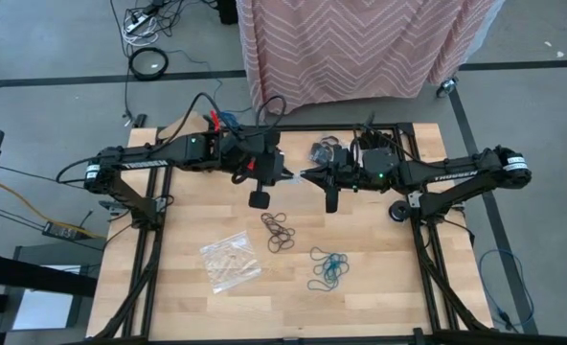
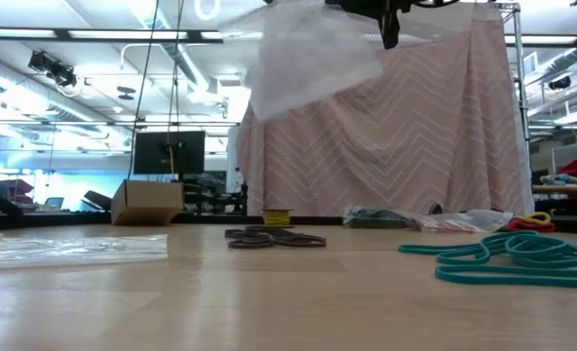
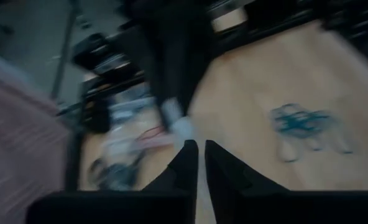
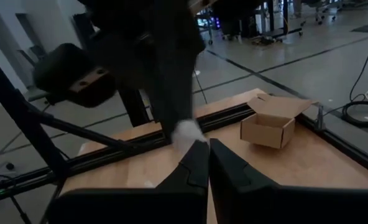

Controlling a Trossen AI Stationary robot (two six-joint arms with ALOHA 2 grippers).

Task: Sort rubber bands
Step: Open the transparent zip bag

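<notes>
While both arms meet above the middle of the table's far half, a clear plastic bag (image 1: 293, 176) hangs in the air between them — the right gripper (image 1: 307, 174) has its fingers pressed together on one edge of it, and the left gripper (image 1: 282, 176) holds the opposite edge with its fingers close but a sliver apart, so I judge its pinch may be loosening. In the low view the bag droops as a pale crumpled sheet high over the wooden table (image 1: 379, 278). Everything to be sorted lies below and toward the near edge: a dark brown pile of rubber bands (image 1: 279, 231) almost directly under the left gripper, and a teal pile (image 1: 328, 267) nearer the front, slightly toward the right arm's side. A second plastic bag (image 1: 230, 260) lies flat on the left arm's side of the brown pile. More bands and bags sit at the far edge (image 1: 328, 149), behind the right gripper. Whichever arm frees itself must come down and toward the front — the left is nearer the brown loops, the right nearer the teal.
</notes>
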